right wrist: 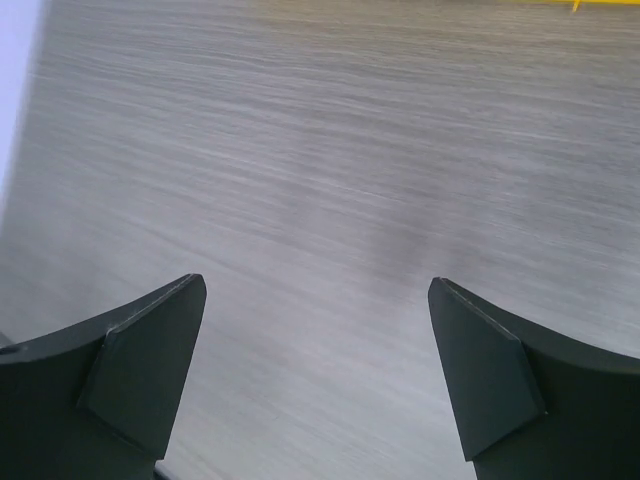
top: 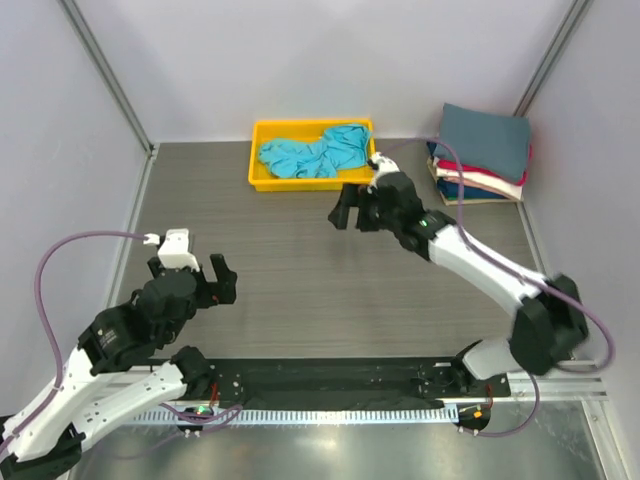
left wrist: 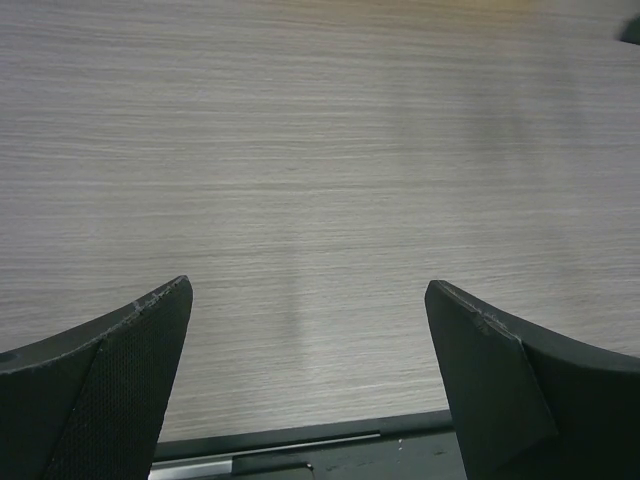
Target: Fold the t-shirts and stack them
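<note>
Hovering over bare table (right wrist: 300,150), the right gripper (top: 351,213) has its fingers (right wrist: 140,360) spread wide, with nothing between them but wood grain. Near those fingers sits the tray (top: 256,160) — a yellow strip at the far edge of the wrist view — with the turquoise shirt (top: 310,153) crumpled inside it. Behind that gripper's wrist, against the wall, lies the folded stack (top: 485,140), slate-grey on top. The left gripper (top: 223,281) is well apart from every shirt — its fingers (left wrist: 110,380) are likewise spread, holding nothing, only tabletop showing between them.
</note>
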